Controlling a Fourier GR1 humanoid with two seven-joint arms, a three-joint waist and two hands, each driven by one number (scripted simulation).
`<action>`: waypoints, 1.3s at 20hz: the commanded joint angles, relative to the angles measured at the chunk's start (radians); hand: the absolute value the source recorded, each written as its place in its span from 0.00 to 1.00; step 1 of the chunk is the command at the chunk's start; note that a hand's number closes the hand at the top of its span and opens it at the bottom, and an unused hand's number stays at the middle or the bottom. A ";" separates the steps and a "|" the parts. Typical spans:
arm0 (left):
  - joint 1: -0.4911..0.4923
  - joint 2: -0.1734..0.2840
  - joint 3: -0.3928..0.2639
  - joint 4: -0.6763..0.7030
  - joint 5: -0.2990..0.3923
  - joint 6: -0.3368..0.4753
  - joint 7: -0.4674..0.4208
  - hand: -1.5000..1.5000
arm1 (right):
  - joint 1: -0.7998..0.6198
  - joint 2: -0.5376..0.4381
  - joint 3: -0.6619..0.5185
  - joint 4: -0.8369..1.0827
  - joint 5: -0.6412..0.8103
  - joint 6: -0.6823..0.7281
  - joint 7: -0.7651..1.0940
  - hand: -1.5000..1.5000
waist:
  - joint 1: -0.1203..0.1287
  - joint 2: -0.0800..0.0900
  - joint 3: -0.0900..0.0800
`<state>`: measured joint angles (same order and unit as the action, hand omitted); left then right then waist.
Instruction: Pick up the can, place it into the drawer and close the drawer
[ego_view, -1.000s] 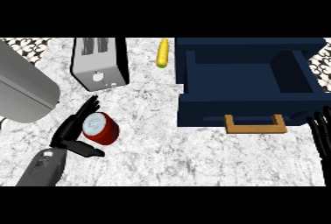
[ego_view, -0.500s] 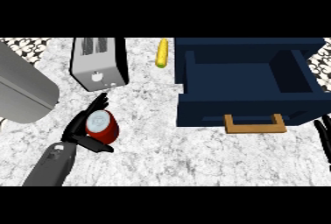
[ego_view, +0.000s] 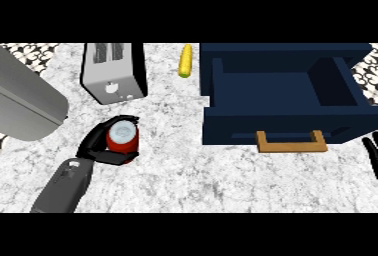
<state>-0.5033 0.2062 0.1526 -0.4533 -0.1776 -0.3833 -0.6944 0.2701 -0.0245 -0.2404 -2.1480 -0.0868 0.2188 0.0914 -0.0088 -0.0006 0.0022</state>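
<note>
Can: the small red cylindrical can with a pale silver top (ego_view: 122, 139) stands upright on the grey-white marbled table (ego_view: 221, 180), left of centre, just below the silver toaster (ego_view: 112, 72) and well apart from the drawer.
Left robot hand: the black left robot hand (ego_view: 103, 147) is wrapped round the can, fingers curled behind it and the thumb across its lower front; whether the can has left the table I cannot tell.
Right robot hand: only dark fingers (ego_view: 370, 152) show at the right edge, beside the drawer front; how far they are open I cannot tell.
Drawer: the dark blue box-shaped drawer (ego_view: 284, 125) is pulled open, its bare compartment facing up, with a tan wooden handle (ego_view: 290, 144) on the front.
Risk, slip: the hold sits low on the can, so in my judgement it could tip or slide out during the lift.
Risk, carry: the route runs rightward over the drawer's near front wall; a low carry could knock the can against that wall.
Risk, neighbours: the toaster and the large grey rounded appliance (ego_view: 26, 107) stand close to the arm, and a wide swing might brush them.
Bystander: a yellow corn cob (ego_view: 186, 61) lies at the back, clear of the route.
Change: compared with half a second ago, the fingers have closed tighter round the can; the can has shifted a little to the right, and the drawer and toaster stand as before.
</note>
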 joint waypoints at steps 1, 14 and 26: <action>0.021 -0.047 -0.015 -0.047 0.014 -0.012 0.031 1.00 | 0.044 0.023 0.032 -0.037 0.010 -0.016 -0.010 0.00 | 0.002 0.000 -0.002; 0.082 -0.050 0.217 -0.200 0.204 0.260 0.179 1.00 | 0.071 0.024 0.000 -0.034 0.004 -0.014 -0.013 0.00 | 0.018 -0.005 -0.001; 0.262 -0.192 0.006 -0.871 0.209 0.338 0.539 1.00 | 0.133 0.024 0.002 -0.075 -0.013 -0.001 -0.047 0.00 | 0.011 -0.006 -0.001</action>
<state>-0.2890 0.0410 0.2171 -1.1324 0.0339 -0.0652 -0.2748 0.3104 -0.0156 -0.2491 -2.2076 -0.1069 0.1961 0.1064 0.0048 -0.0044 0.0006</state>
